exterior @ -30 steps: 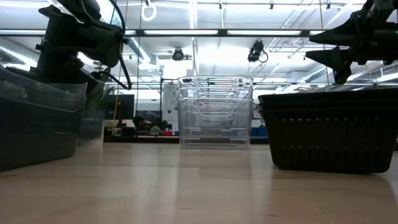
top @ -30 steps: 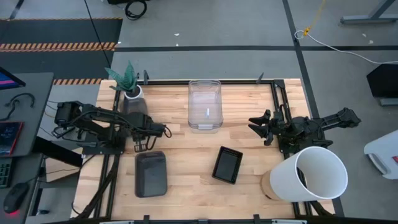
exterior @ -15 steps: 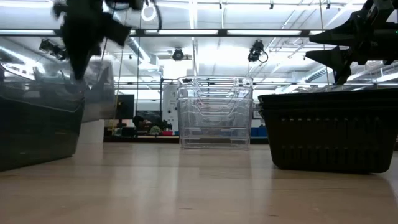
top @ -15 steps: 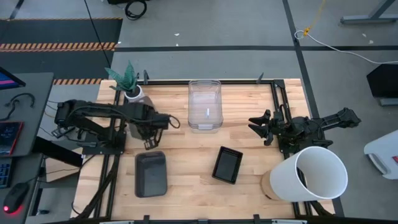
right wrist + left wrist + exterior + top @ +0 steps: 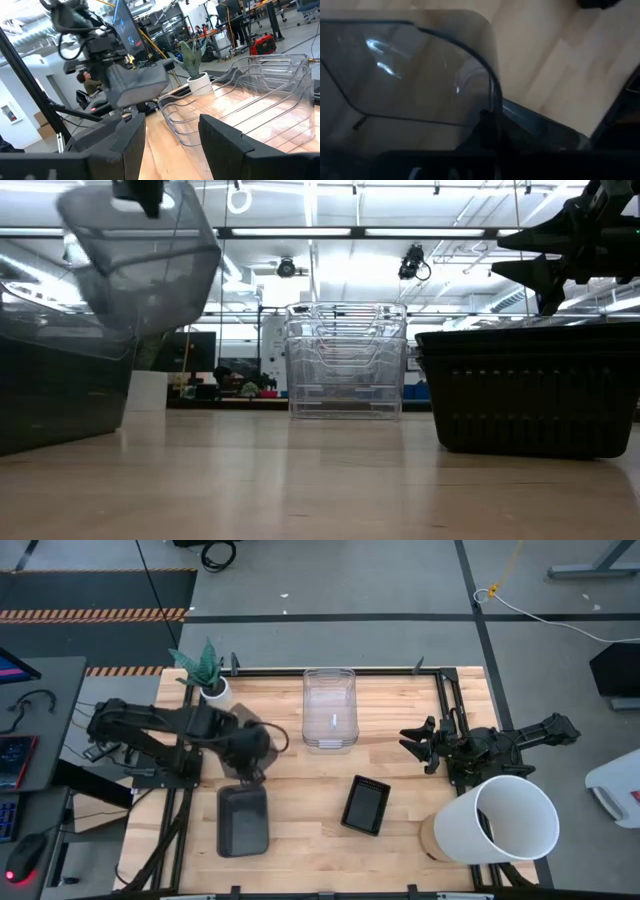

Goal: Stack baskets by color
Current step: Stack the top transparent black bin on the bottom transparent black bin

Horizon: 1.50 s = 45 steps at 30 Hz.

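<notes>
My left gripper (image 5: 247, 752) is shut on a smoky grey basket (image 5: 140, 260), which hangs high above the table's left side; the right wrist view shows that basket (image 5: 137, 82) too. A second grey basket (image 5: 243, 820) rests on its base near the front edge, just below the held one. A stack of clear baskets (image 5: 330, 708) stands at the far middle. One black mesh basket (image 5: 366, 805) sits right of centre. My right gripper (image 5: 415, 745) waits open at the right, nothing between its fingers (image 5: 127, 135). My left gripper pinches the grey basket's rim (image 5: 492, 102) at the middle of one end, one finger (image 5: 489, 131) against the wall. The fingers come from above, pointing steeply down. The basket hangs below them, tilted and clear of the table.
A small white pot with a green plant (image 5: 205, 675) stands at the far left corner. A large white bucket (image 5: 505, 820) lies on its side at the near right. Bare wood lies between the clear stack and the black basket.
My left gripper has risen with the grey basket and swung mainly right, away from the plant pot, rolling as it went. The basket has come up off the table beside the pot and now hangs tilted, clear of it.
</notes>
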Available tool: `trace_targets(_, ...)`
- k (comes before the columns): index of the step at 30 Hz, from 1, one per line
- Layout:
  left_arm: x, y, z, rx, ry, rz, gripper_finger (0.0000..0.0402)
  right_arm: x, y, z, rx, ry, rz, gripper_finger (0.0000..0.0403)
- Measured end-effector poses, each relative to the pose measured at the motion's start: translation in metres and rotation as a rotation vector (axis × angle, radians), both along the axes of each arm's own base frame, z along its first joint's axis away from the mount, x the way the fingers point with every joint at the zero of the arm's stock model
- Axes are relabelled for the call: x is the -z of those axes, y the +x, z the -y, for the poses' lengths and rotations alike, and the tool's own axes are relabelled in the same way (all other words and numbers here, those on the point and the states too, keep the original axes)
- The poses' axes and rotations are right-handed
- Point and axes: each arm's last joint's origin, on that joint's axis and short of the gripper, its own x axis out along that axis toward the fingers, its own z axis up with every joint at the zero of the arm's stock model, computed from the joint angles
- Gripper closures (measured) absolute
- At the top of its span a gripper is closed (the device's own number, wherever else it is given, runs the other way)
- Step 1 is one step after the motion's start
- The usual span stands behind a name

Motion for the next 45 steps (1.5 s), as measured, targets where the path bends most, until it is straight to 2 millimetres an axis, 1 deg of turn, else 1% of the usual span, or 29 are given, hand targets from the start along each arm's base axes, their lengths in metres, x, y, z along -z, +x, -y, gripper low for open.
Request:
trace_targets(8, 0.003, -0.012, 0.054, 0.007, -0.026, -0.007, 0.0401, 0.0, 0.0, 0.0, 0.0, 0.0, 0.0, 0.0214)
trace_targets(14, 0.012, -0.017, 0.092, 0.001, -0.05, -0.043, 0.0401, 0.0, 0.0, 0.0, 0.0, 0.0, 0.0, 0.0214)
trace_targets(17, 0.017, -0.017, 0.115, 0.05, -0.044, -0.063, 0.0401, 0.0, 0.0, 0.0, 0.0, 0.0, 0.0, 0.0214)
trace_targets(19, 0.018, -0.015, 0.126, 0.073, -0.035, -0.074, 0.0402, 0.0, 0.0, 0.0, 0.0, 0.0, 0.0, 0.0214)
trace_targets(22, 0.019, -0.015, 0.14, 0.096, 0.004, -0.126, 0.0402, 0.0, 0.0, 0.0, 0.0, 0.0, 0.0, 0.0214)
trace_targets(28, 0.012, -0.004, 0.168, 0.142, 0.029, -0.151, 0.0401, 0.0, 0.0, 0.0, 0.0, 0.0, 0.0, 0.0214)
trace_targets(33, 0.005, 0.006, 0.186, 0.164, 0.024, -0.142, 0.0401, 0.0, 0.0, 0.0, 0.0, 0.0, 0.0, 0.0214)
trace_targets(37, 0.001, 0.011, 0.195, 0.173, 0.023, -0.14, 0.0401, 0.0, 0.0, 0.0, 0.0, 0.0, 0.0, 0.0214)
trace_targets(39, -0.001, 0.011, 0.198, 0.18, 0.023, -0.142, 0.0401, 0.0, 0.0, 0.0, 0.0, 0.0, 0.0, 0.0214)
trace_targets(45, -0.008, 0.007, 0.199, 0.17, -0.004, -0.169, 0.0401, 0.0, 0.0, 0.0, 0.0, 0.0, 0.0, 0.0214)
